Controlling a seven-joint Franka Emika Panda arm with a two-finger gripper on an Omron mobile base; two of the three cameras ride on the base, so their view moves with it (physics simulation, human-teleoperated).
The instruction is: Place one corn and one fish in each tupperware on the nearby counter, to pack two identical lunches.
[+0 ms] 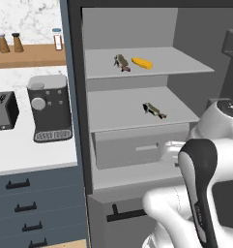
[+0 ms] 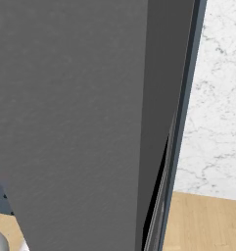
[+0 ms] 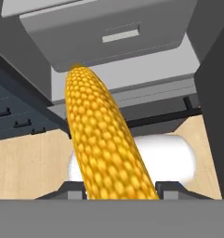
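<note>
1. Left base view: one corn [image 1: 141,63] lies on the open fridge's top shelf [image 1: 185,60] just beside a fish [image 1: 121,62]; a second fish [image 1: 154,110] lies on the shelf below. A coffee machine [image 1: 50,107] stands on the bench [image 1: 21,150].
2. Right base view: a grey fridge door [image 2: 75,117].
3. Hand view: the gripper [image 3: 118,189] is clamped on another corn [image 3: 102,139], pointing toward a grey drawer [image 3: 108,32].

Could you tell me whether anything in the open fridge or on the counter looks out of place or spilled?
Nothing looks spilled or damaged. One fish lies beside a corn on the upper shelf, another fish on the shelf below. The end effector holds a second corn.
</note>
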